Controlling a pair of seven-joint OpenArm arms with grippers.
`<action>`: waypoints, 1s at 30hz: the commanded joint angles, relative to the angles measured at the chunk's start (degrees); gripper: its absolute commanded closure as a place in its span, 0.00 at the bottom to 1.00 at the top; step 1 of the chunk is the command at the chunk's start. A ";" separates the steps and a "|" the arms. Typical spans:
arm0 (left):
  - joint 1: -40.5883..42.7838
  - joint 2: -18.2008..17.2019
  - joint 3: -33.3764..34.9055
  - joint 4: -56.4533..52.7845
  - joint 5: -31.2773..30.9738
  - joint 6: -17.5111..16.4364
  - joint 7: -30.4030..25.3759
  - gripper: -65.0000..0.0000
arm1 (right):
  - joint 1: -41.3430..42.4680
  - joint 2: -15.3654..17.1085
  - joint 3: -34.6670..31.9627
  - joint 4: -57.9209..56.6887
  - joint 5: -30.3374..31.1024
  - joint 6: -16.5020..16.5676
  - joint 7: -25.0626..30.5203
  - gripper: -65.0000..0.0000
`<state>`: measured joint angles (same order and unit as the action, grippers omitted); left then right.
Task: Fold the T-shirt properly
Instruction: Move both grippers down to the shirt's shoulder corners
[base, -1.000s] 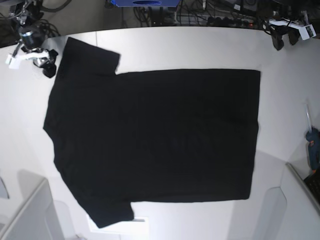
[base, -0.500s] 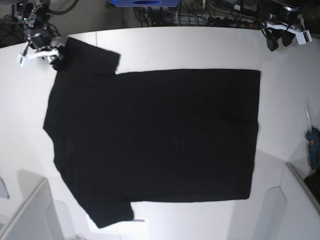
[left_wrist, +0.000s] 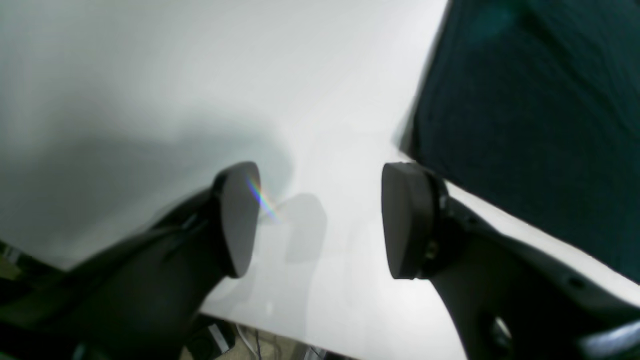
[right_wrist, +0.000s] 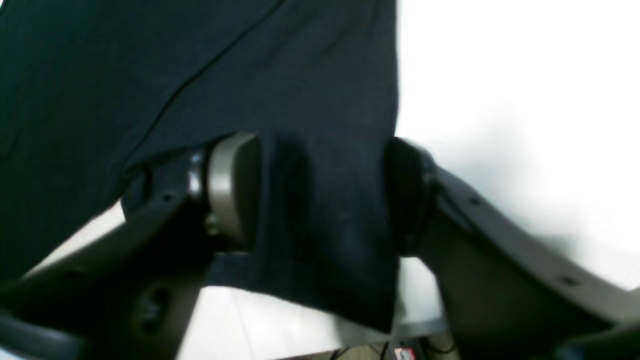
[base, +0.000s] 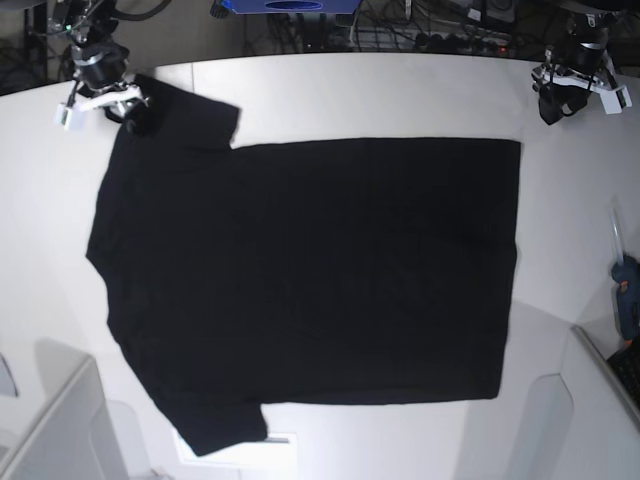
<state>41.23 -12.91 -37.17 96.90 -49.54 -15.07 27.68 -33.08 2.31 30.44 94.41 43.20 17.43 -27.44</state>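
The black T-shirt (base: 300, 280) lies flat, plain side up, on the white table (base: 380, 95), sleeves at the left and hem at the right. My right gripper (base: 128, 108) is at the far-left sleeve. In the right wrist view it (right_wrist: 322, 195) is open, its jaws straddling the sleeve's edge (right_wrist: 150, 75) with cloth between the pads. My left gripper (base: 555, 103) hovers at the far right, beyond the hem's far corner. In the left wrist view it (left_wrist: 320, 220) is open and empty over bare table, with the shirt corner (left_wrist: 525, 125) to its upper right.
A blue tool (base: 626, 295) lies near the table's right edge. Grey box corners stand at the lower left (base: 60, 430) and lower right (base: 600, 400). A white sheet (base: 275, 452) shows under the near sleeve. Cables run along the back.
My right gripper moved down and to the right onto the far sleeve's corner. My left gripper shifted slightly down toward the hem's far corner. The shirt has not moved.
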 joint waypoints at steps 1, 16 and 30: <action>0.13 -0.50 -0.24 0.90 -0.44 -0.45 -1.09 0.43 | -0.55 0.02 0.20 0.23 -0.43 0.37 -1.35 0.59; -6.73 0.38 5.91 -2.00 -0.26 -0.45 -0.91 0.43 | 1.92 0.11 0.20 -4.35 -0.34 0.37 -1.35 1.00; -14.99 0.73 6.97 -9.30 -0.26 -0.27 6.82 0.44 | 1.92 0.29 0.20 -4.52 -0.43 0.37 -1.35 1.00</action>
<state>25.63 -11.75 -30.22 87.53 -50.68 -16.12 32.38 -30.52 2.20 30.63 89.78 44.56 18.72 -27.00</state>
